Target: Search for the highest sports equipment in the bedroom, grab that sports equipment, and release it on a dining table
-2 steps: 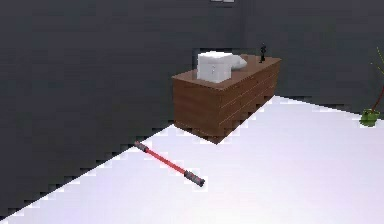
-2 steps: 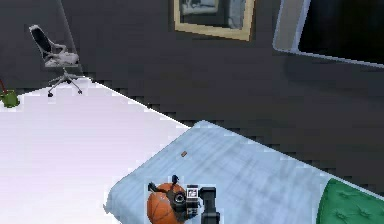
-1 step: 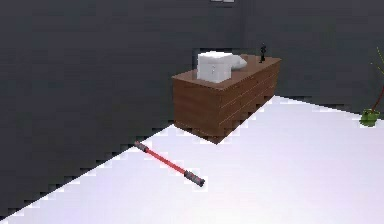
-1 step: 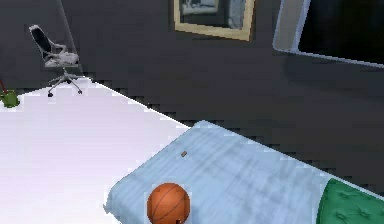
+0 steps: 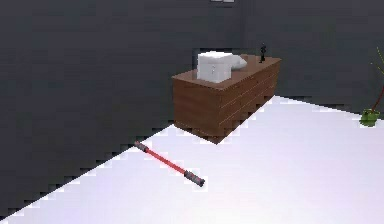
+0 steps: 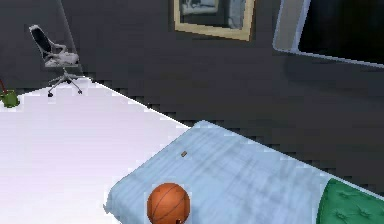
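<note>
Landmark: potted plant point(image 5: 370, 117), on the pale floor at the forward view's right edge, and again at the arm side view's left edge point(image 6: 10, 98).
Basketball point(image 6: 169, 203): orange, lying on the near end of the bed, well apart from the potted plant and toward the arm side view's bottom middle.
Bed point(image 6: 240, 170): light blue cover, well to the right of the potted plant, running toward the arm side view's lower right corner.
Green pillow point(image 6: 352, 205): on the end of the bed farthest from the potted plant.
Small dark item point(image 6: 184, 154): on the cover, on the potted plant's side of the bed, too small to name.
Office chair point(image 6: 55, 60): just beyond the potted plant and slightly to its right, against the dark wall.
Framed picture point(image 6: 213, 18): on the dark wall, high and well to the right of the potted plant.
Wooden dresser point(image 5: 225, 95): well to the left of the potted plant, against the dark wall.
White boxy thing point(image 5: 215, 67): on the dresser top, on the end away from the potted plant.
Red bat-shaped stick point(image 5: 170, 163): flat on the floor, farther left of the potted plant than the dresser and nearer the camera, dark at its lower end.
Gripper jaws: released, clenched or grasping cannot be told.
</note>
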Controlling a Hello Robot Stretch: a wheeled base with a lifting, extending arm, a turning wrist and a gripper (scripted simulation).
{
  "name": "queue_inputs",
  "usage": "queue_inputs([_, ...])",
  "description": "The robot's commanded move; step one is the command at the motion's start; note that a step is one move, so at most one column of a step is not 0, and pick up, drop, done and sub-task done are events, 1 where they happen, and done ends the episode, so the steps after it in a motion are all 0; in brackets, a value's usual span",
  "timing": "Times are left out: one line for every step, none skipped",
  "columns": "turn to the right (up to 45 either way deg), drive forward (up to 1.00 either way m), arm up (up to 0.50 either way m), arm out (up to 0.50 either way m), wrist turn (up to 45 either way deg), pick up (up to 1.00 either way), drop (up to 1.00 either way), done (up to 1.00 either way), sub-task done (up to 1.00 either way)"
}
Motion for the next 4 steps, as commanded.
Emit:
queue_inputs([0.0,0.0,0.1,0.0,0.0,0.0,0.0,0.0,0.0])
queue_inputs([0.0,0.0,0.5,0.0,0.0,0.0,0.0,0.0,0.0])
queue_inputs([0.0,0.0,0.06,0.0,0.0,0.0,0.0,0.0,0.0])
queue_inputs([0.0,0.0,0.0,0.0,-45.0,0.0,0.0,0.0,0.0])
